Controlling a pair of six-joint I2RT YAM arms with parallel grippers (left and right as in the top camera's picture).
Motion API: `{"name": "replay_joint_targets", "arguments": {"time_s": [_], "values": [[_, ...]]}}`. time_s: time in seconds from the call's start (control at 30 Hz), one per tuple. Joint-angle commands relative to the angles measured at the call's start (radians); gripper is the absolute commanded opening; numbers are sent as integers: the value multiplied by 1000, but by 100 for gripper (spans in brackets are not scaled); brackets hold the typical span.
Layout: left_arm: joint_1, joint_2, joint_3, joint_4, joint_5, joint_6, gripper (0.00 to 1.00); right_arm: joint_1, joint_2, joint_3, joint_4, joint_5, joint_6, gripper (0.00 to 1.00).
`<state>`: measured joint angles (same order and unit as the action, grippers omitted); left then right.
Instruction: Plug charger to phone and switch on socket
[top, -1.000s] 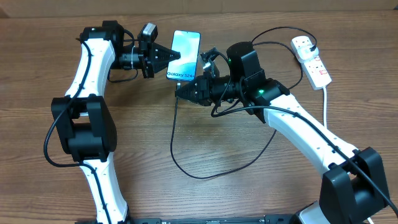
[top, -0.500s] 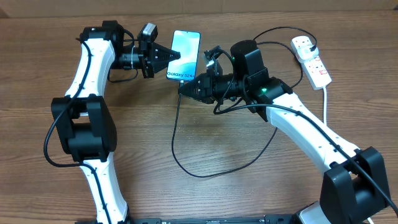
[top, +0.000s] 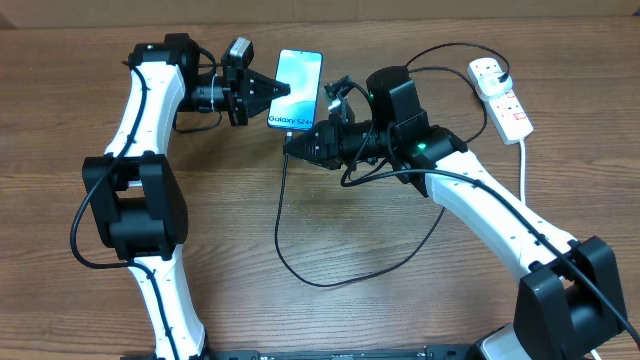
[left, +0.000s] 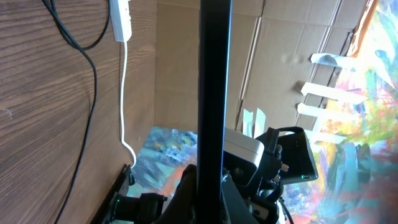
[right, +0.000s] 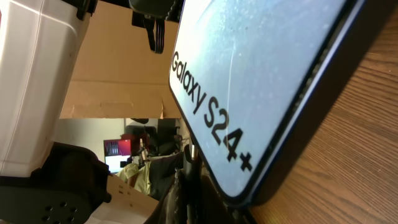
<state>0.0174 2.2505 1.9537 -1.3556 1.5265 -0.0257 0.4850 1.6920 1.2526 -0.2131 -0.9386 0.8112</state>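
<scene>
- Two arms meet at the phone (top: 298, 85), which sits toward the far middle of the bench (top: 350, 320). Its screen faces up, lit blue-teal, with "Galaxy S24" printed near its nearer short end.
- Left fingers (top: 266, 91) reach in from the left and are clamped on the phone's left long edge.
- From the left wrist, the phone (left: 214, 81) shows edge-on as a thin dark bar running straight out from between those fingers.
- Whether the phone lies flat on the bench or is lifted a little off it cannot be told.
- Right fingers (top: 306, 147) point leftward just beside the phone's nearer short end and are pressed together on the connector end of the charger (top: 300, 272).
- From the right wrist, the phone (right: 261, 68) fills the upper right, and its bottom edge hangs close over the thin dark connector tip.
- Whether the tip is seated in the port or only touching the edge cannot be told.
- From the right fingers, the charger's black cable drops toward the near side, curves in a wide loop across the bare wood, then climbs under the right arm toward the far right.
- Its white plug adapter sits in the far outlet of the socket (top: 508, 108), which lies at the far right of the bench, well apart from the phone.
- Red marks show on the socket, but the switch positions are too small to read.
- One thick white cord (top: 526, 165) leaves the socket's nearer end and runs toward the near side, beside the right arm.
</scene>
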Motion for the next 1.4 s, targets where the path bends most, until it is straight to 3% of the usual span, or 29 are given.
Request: {"name": "replay_joint_targets", "arguments": {"time_s": [0.0, 1.37], "values": [[-6, -6, 11, -2, 55, 20, 4, 0, 5, 11, 3, -4, 0, 4], [-1, -6, 11, -1, 55, 48, 4, -15, 31, 11, 25, -60, 4, 4]]}}
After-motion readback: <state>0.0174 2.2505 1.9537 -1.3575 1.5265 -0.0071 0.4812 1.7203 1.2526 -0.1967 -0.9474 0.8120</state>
